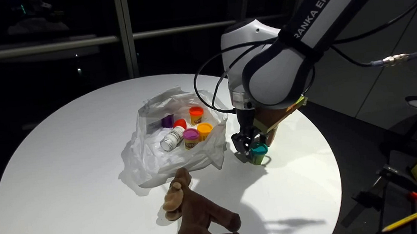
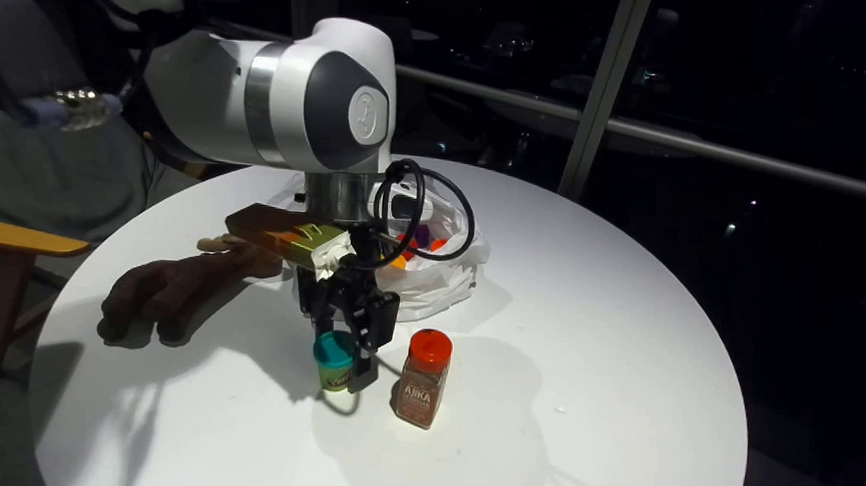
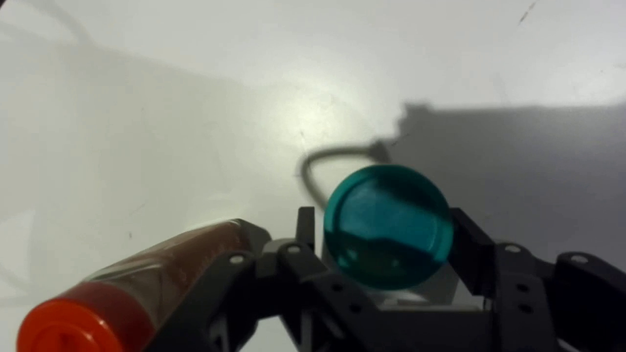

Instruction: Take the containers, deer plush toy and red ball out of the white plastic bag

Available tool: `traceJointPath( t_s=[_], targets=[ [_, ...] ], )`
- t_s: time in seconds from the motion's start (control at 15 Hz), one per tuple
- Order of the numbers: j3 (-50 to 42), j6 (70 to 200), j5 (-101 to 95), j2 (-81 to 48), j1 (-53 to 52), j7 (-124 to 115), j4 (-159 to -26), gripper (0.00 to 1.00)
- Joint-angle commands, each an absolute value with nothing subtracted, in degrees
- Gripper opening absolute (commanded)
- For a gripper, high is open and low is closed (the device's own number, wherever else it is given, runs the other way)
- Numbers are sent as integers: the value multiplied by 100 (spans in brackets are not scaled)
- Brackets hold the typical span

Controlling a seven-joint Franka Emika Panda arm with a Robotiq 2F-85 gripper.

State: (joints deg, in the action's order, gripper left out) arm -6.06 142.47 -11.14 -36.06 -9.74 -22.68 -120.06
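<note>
My fingers (image 3: 306, 227) stand apart around the tub (image 3: 389, 227) — to leave it upright, I judge, with the jar (image 3: 142, 286) at wrist-view eight o'clock; three-o'clock contact unclear.

Blocked directly above the teal-lidded tub (image 2: 333, 358) by the gripper (image 3: 381, 224) and the robot arm (image 2: 283, 103). Leaves free only a thin slit between the tub and the finger (image 3: 305, 227) nearer the red-capped jar (image 2: 423, 383); ends on the tub's opposite side at the other finger (image 3: 472, 254). Meets the jar, upright, just beside the tub. Runs into the white plastic bag (image 1: 151, 156), raised and crumpled, near the tub. Leads freely over shaded table (image 1: 233, 190) between the tub and the deer plush toy (image 1: 196, 210). Spreads wide over bare table on the tub's side facing away from the bag.
</note>
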Motion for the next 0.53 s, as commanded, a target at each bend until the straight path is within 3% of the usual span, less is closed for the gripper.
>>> traceJointPath(
  t_s=[0.0,0.47],
  targets=[
    [-595,14081,-1043,-3440,-966,-2041,-11869,99],
    [-255,13169,-1071,-2538,-1220,-1985,-11418,100]
  ],
)
